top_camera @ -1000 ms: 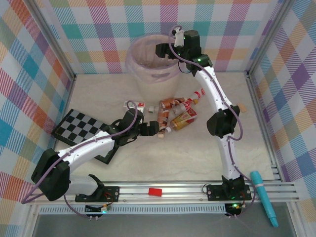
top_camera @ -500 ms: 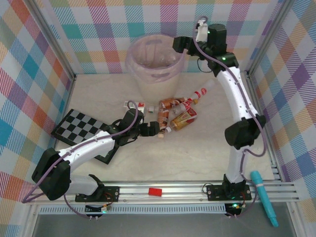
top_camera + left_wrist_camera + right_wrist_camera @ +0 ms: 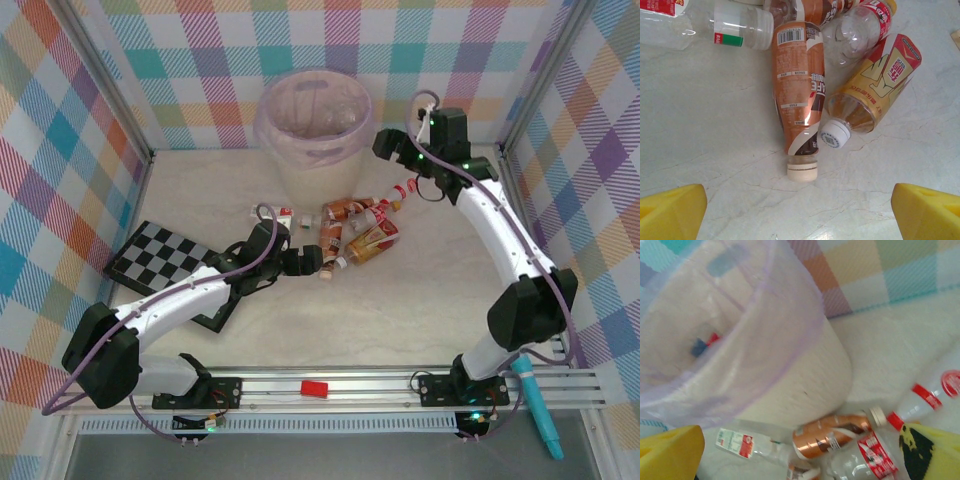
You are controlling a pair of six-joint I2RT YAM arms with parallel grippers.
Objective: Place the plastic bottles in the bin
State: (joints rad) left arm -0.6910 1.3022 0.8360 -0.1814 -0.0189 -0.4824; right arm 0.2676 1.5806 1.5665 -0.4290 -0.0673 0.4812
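Observation:
Several plastic bottles point(image 3: 355, 225) lie in a heap on the table in front of the bin point(image 3: 312, 160), a beige basket with a pinkish liner. My left gripper point(image 3: 316, 264) is open just short of the heap. Its yellow fingertips point(image 3: 670, 212) flank bare table below the cap of a copper-labelled bottle point(image 3: 797, 90). Beside that lie a yellow-labelled bottle point(image 3: 875, 85) and clear ones point(image 3: 715, 22). My right gripper point(image 3: 390, 148) hangs open and empty, just right of the bin point(image 3: 805, 375) and above a red-banded bottle point(image 3: 927, 395). Something blue and red point(image 3: 702, 345) lies inside the bin.
A checkered board point(image 3: 160, 255) lies at the left under my left arm. A teal pen-shaped thing point(image 3: 535, 400) and a small red block point(image 3: 314, 387) rest on the front rail. Plaid walls close in the table at the back and both sides.
My right arm has swung from over the bin's rim to the right and down, its jaws opening a little wider. The left arm and the heap have not moved.

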